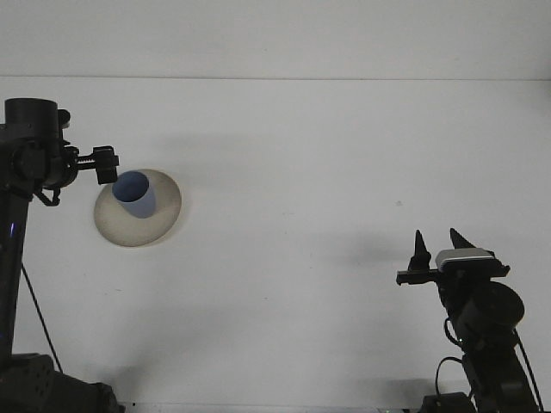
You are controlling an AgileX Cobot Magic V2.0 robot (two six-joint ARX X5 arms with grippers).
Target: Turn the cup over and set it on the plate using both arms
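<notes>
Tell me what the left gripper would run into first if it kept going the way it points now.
Probably the blue plastic cup standing on the round beige plate: the left gripper points right, just beside its rim. Depth is unclear, so it might pass above it.
</notes>
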